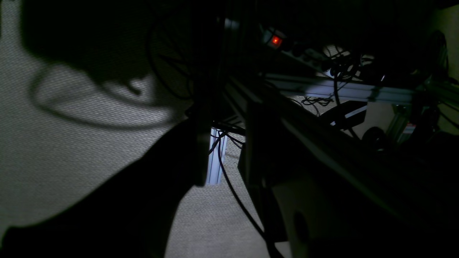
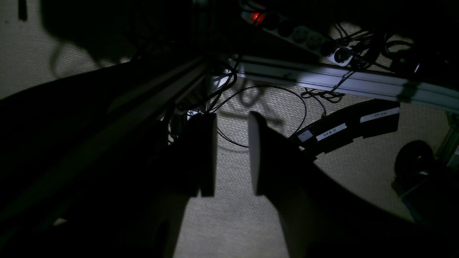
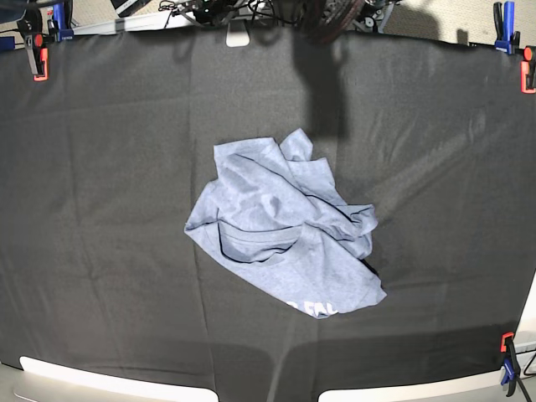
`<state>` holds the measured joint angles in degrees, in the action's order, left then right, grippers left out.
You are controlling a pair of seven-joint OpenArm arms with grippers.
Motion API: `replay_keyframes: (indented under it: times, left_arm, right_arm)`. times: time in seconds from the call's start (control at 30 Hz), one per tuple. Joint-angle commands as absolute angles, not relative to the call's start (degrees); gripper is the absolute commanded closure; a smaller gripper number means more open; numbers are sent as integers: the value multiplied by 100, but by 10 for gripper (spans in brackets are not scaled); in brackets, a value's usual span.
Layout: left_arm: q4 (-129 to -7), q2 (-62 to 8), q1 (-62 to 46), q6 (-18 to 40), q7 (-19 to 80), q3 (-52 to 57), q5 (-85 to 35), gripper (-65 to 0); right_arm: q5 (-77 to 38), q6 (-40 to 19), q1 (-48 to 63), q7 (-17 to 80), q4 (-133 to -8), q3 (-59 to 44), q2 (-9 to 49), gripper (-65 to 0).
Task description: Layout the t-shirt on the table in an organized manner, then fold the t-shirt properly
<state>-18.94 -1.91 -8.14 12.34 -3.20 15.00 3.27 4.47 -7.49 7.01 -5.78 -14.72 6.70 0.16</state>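
While the t-shirt (image 3: 285, 228) lies crumpled mid-bench (image 3: 109, 209), neither arm has reached it, so laying out has not begun, I'd say. Right claw (image 2: 232, 154) hangs parted and empty over the floor; the left claw I cannot make out. Next: grab an edge and spread.

Most of the left wrist view is dark. Pale woven carpet (image 1: 53, 143) fills the nine o'clock side, crossed by a curved shadow. A black silhouette rises from seven o'clock toward the centre; whether it is the end effector cannot be told. A power strip (image 1: 304, 53) with a glowing red switch (image 1: 275, 40) sits near one o'clock, above an aluminium rail (image 1: 344, 91). A thin black cable (image 1: 236, 197) trails toward six o'clock.
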Motion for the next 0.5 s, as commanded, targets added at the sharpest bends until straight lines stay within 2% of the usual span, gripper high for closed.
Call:
replay_keyframes:
  times: [0.0, 0.2, 0.47]
  left_arm:
    - [-2010, -193, -943, 1326, -331, 1487, 320, -155]
    - [-3194, -193, -1691, 1332, -86, 1487, 298, -155]
    - [-5078, -196, -2934, 1632, 257, 1487, -154, -155]
  right_arm:
    - [432, -749, 788, -633, -1551, 672, 67, -152]
    - [381, -755, 1500, -456, -2456, 672, 274, -152]
    - [-244, -755, 2936, -99, -4536, 674, 740, -152]
